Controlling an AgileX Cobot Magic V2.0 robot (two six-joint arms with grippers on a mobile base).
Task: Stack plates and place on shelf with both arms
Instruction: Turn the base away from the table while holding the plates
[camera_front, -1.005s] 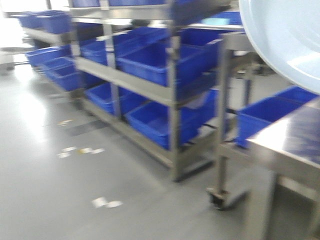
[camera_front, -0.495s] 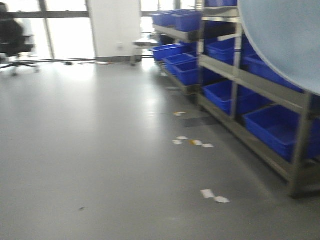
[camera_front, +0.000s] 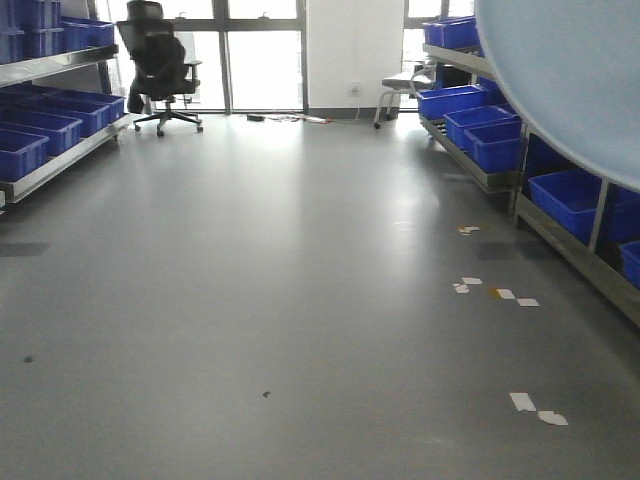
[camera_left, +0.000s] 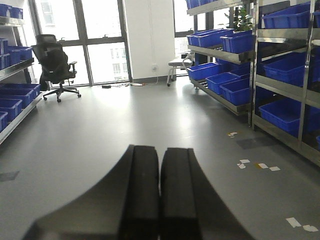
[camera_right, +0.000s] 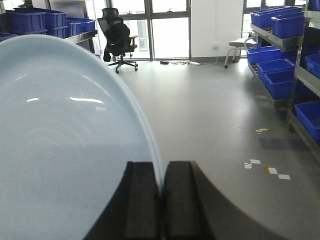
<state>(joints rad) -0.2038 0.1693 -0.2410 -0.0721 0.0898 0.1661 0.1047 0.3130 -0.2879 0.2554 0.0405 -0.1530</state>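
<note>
Pinching the thin rim of the plate (camera_right: 65, 140), the right gripper (camera_right: 161, 200) is carrying it up in the air, standing almost on its edge; in the front view the plate is filling the top right corner, well apart from any shelf (camera_left: 255, 75); whether a second plate is lying against it, I cannot tell. The left gripper (camera_left: 160, 195) is keeping its two fingers pressed together with nothing between them. The plate is looking stiff and glossy, so I am judging it slippery, rather heavy for one pinch at the rim, and likely to break if it is falling on the hard floor (camera_front: 300, 300); the safest hold is probably at the raised rim, with the left gripper taking the opposite side. Blue crates (camera_left: 240, 90) are sitting in rows on the steel tiers along both walls; what they are holding is not showing from these angles; the plate is not yet resting on any tier.
</note>
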